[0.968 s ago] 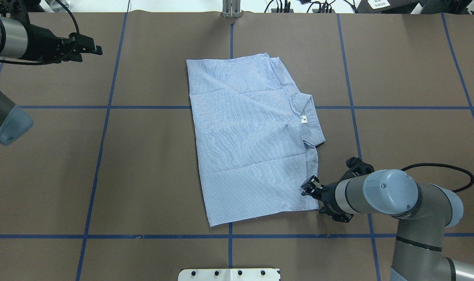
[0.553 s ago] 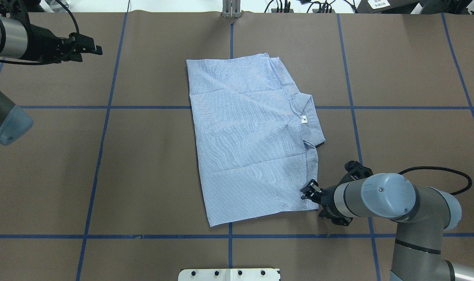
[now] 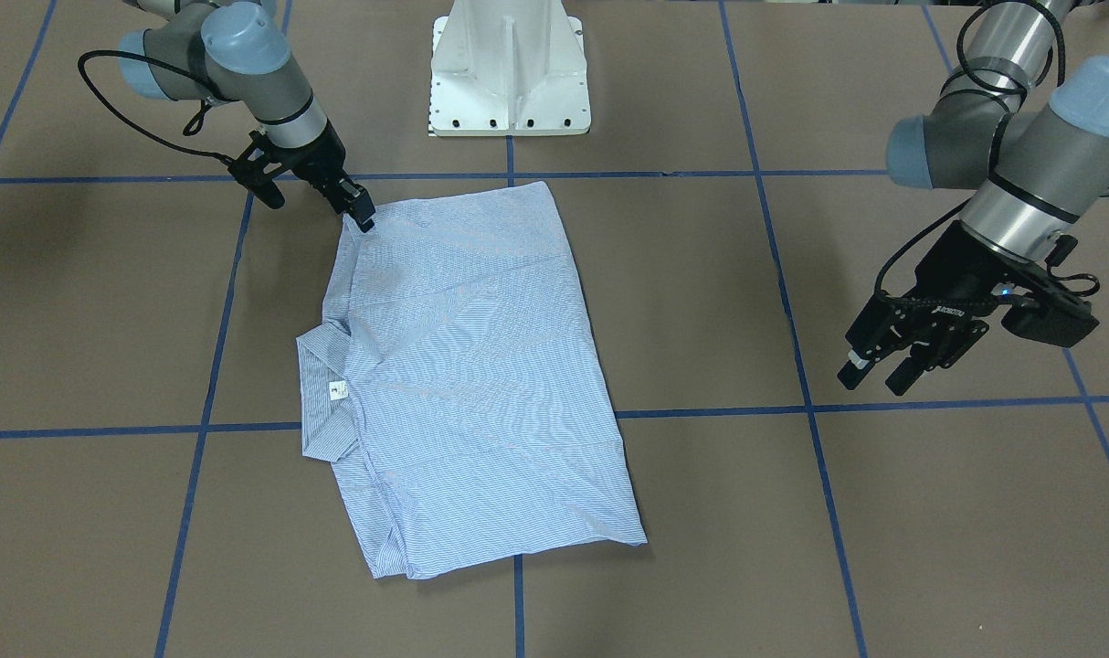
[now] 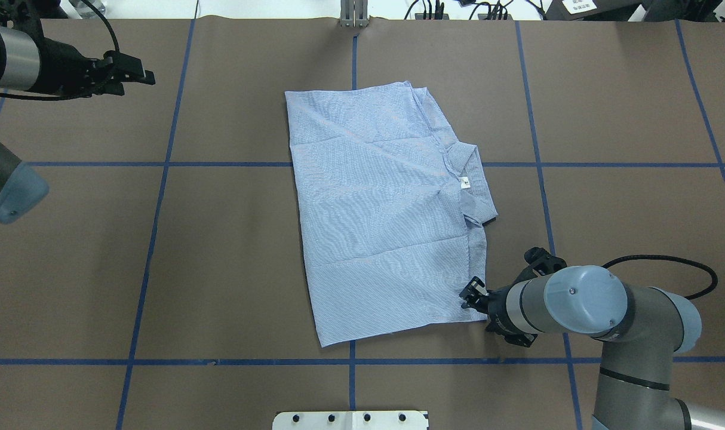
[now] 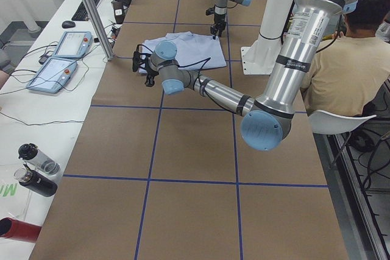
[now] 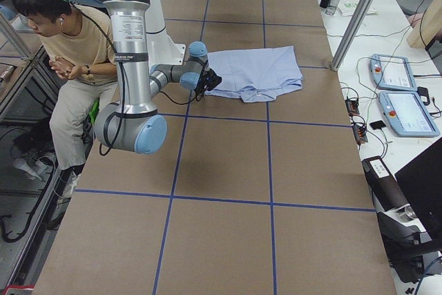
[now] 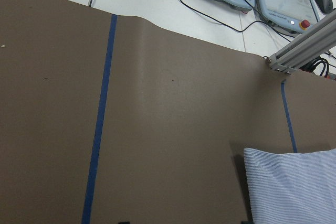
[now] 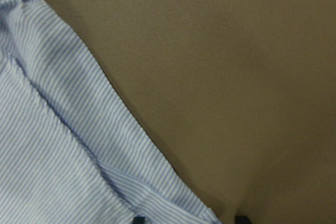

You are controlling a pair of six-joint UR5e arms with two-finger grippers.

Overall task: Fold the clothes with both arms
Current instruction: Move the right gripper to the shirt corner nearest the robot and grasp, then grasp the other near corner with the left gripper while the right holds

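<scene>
The light blue-and-white striped shirt [image 4: 386, 209] [image 3: 463, 366] lies folded flat mid-table, with its collar and white neck label on the robot's right side. My right gripper [image 4: 471, 294] [image 3: 363, 217] sits low at the shirt's near right corner. It is open, and the right wrist view shows the shirt [image 8: 52, 156] with that corner's edge running between the two fingertips. My left gripper [image 4: 147, 73] [image 3: 872, 376] hangs open and empty above bare table far to the left, well away from the cloth. From the left wrist, only a far corner of the shirt [image 7: 294, 187] shows.
The white pedestal base [image 3: 509, 64] stands at the robot's edge. A metal post [image 4: 353, 15] rises at the far edge. Teach pendants [image 6: 400, 94] and cables lie beyond it. A person [image 6: 62, 39] sits beside the base. Bottles [image 5: 36, 168] stand off the table's left end.
The right arm has shifted slightly toward the robot, its gripper staying at the shirt's near right corner. The left arm and the shirt have hardly moved.
</scene>
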